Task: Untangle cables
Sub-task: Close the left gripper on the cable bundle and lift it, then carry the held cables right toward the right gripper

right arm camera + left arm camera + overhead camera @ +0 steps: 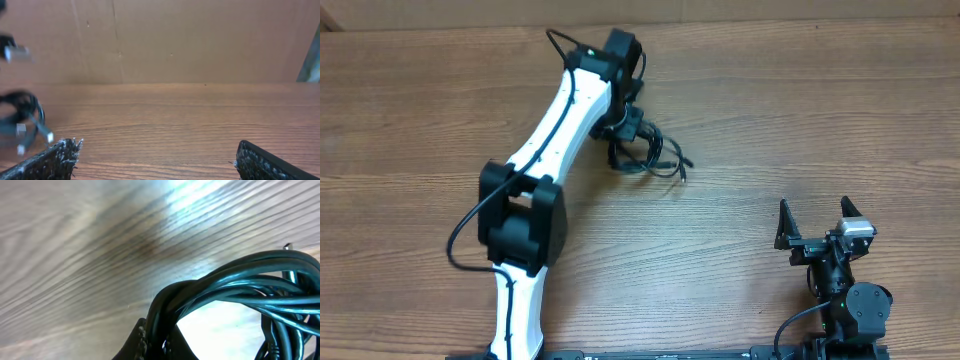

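On the desk (770, 100): brown wood grain runs side to side; a small knotted bundle of cables (655, 155) is held just toward 12 o'clock from the middle of the overhead view.
Cables, overhead: thin black cords looped over one another, with one loose end trailing toward 3 o'clock. The bundle is partly lifted off the desk.
Cables, left wrist view: glossy dark strands (240, 277) arc from the 3 o'clock edge down toward 6 o'clock, where they run in between the fingers (134, 344).
Cables, right wrist view: a blurred dark bundle (20, 117) at the 9 o'clock edge, with small pale plug tips (49, 136) sticking out of it.
Left tool (623, 135): at the 9 o'clock side of the bundle, pointing down, jaws pressed together and pinching the cables at the low end of a loop.
Left arm (555, 130): white with black joints, reaching from the 7 o'clock edge of the overhead view up to the bundle.
Right tool (815, 212): near the 4 o'clock corner, well apart from the cables, jaws spread wide. In its own wrist view the textured pads (50, 160) sit at 7 and 5 o'clock with bare desk showing between them.
Cardboard wall (200, 40): plain brown, standing along the far edge of the desk at 12 o'clock.
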You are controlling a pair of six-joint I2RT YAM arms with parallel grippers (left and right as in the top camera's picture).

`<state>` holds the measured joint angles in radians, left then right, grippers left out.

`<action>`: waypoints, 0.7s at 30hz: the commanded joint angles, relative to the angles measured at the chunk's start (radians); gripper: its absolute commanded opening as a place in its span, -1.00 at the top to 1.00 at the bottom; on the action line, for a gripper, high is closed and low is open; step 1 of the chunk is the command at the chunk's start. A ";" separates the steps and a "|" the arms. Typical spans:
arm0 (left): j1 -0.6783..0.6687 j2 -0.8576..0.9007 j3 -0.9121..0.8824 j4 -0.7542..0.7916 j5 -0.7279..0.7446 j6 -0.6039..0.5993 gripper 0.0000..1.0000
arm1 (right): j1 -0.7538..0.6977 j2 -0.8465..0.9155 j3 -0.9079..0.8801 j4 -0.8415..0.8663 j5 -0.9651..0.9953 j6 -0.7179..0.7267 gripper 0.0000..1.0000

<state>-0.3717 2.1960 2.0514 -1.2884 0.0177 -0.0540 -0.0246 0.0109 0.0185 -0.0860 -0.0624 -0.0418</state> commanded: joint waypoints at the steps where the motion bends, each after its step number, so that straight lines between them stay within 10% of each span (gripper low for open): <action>1: 0.005 -0.142 0.103 -0.043 0.000 -0.065 0.92 | -0.002 -0.008 -0.010 0.006 0.008 -0.012 -1.00; 21: -0.002 -0.623 0.091 -0.382 -0.111 -0.262 0.91 | -0.002 -0.008 -0.010 0.006 0.008 -0.012 -1.00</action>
<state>-0.3717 1.6032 2.1525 -1.6543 -0.0490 -0.1963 -0.0246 0.0109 0.0185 -0.0864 -0.0624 -0.0414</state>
